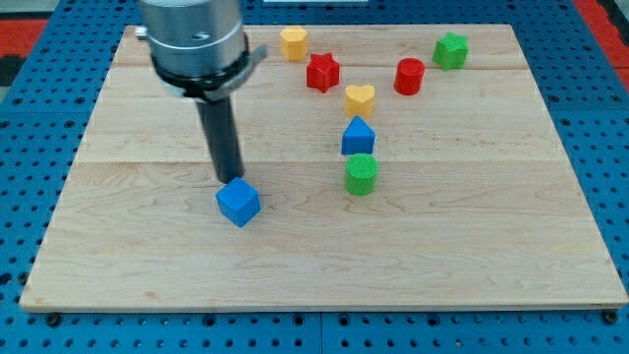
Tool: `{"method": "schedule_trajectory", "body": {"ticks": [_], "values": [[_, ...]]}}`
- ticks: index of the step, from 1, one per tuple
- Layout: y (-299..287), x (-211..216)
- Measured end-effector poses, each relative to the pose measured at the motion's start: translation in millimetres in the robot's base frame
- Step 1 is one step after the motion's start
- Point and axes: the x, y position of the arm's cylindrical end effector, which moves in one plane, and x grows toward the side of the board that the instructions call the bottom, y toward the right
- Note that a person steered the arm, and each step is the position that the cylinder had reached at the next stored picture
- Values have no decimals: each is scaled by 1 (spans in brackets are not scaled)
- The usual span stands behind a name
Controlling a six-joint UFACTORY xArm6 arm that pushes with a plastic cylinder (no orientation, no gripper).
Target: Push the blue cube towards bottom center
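**A:** What does everything rest on?

**B:** A pale wooden board (472, 265) of glued planks, grain running left to right, with rounded corners. It lies on a blue perforated metal bench (20, 197) with a regular grid of holes. At the far left and far right corners a strip of red-orange perforated surface (34, 25) shows.

**A:** Closest to us?

**B:** The blue cube (238, 202), left of the board's centre, turned so one corner faces the near edge. It looks like matte printed plastic with crisp edges.

**A:** And the arm?

**B:** My tip (228, 180) sits at the cube's far-left upper edge, touching it or just beside it; I cannot tell which. It is a plain dark rod with nothing to open or close, hanging from a grey metal cylinder (192, 39).

**A:** Farther on?

**B:** Right of centre, a ribbed green cylinder (362, 173), with a blue house-shaped block (358, 137) just beyond it, then a yellow heart (360, 97). Farther still, a red star (322, 71) and a red cylinder-like block (409, 76). Nearest the far edge, a yellow hexagonal block (293, 42) and, to the right, a green block (451, 50), its shape unclear
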Motion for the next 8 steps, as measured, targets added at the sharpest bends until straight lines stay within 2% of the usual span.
{"method": "schedule_trajectory", "body": {"ticks": [1,2,4,5,6,8], "values": [[-38,-9],[-18,27],[87,79],[102,79],[75,61],[72,27]]}}
